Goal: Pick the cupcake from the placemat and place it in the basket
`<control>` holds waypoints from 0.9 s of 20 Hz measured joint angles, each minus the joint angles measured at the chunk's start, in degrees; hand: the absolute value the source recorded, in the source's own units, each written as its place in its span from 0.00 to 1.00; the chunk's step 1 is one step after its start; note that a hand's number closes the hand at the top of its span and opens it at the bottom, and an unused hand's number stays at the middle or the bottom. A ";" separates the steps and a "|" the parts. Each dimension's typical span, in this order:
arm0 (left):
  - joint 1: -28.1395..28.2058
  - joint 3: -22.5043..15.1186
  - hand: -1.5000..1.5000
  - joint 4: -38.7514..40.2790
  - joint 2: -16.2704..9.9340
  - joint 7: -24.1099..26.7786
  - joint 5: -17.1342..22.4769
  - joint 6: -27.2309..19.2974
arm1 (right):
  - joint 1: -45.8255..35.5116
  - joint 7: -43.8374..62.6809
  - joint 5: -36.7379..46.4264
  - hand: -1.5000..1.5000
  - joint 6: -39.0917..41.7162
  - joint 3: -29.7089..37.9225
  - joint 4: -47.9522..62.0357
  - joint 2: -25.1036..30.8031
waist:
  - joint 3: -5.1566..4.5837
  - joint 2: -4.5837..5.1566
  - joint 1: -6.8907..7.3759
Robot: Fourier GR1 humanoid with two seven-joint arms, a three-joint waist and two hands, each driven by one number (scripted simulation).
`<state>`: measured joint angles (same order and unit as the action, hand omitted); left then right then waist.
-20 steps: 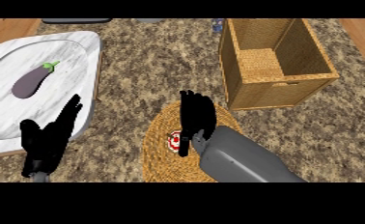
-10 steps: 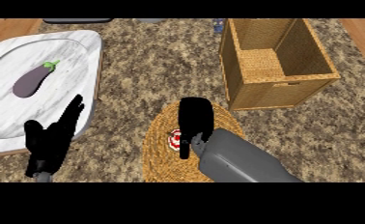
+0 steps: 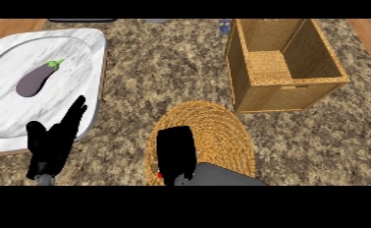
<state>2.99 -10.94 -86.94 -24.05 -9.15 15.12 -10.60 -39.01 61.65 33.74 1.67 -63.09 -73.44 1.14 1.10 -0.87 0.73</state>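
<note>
Speckled brown-and-tan granite is forming the counter (image 3: 181, 70), with a strip of wood grain showing at the far left and far right corners. Near the bottom centre, a round placemat (image 3: 225, 128) of coiled, straw-coloured fibre is lying flat on the stone. The robot's right hand (image 3: 176, 153) is hanging over the near-left part of this placemat, its black fingers pointing downward and bunched together. The cupcake (image 3: 159, 175) is being held in that hand, and only a small red-and-white sliver of it is showing at the hand's lower left edge. The grey right forearm (image 3: 217, 175) is entering from the lower edge behind the hand.

To the upper right, a rectangular woven basket (image 3: 290, 94) with tall, straight wicker walls is standing open-topped, just beyond the placemat's far edge. At the left, a white marble-patterned tray (image 3: 80, 55) with rounded corners is carrying a smooth purple eggplant (image 3: 35, 79) with a green stem, lying at a slant. The left hand (image 3: 52, 146) is resting at the lower left, overlapping the tray's near edge, with its fingers straight, pointing up and spread from the thumb.
</note>
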 measured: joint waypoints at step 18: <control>2.75 1.83 0.50 -1.00 0.34 -0.27 0.18 0.16 | -3.19 0.92 15.43 1.00 -18.57 18.34 -28.13 -0.61 | 0.05 -0.67 -2.73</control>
<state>5.75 -9.11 -87.94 -23.70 -9.42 15.31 -10.44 -42.20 62.57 49.18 -16.90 -44.75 -101.57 0.52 1.14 -1.54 -2.00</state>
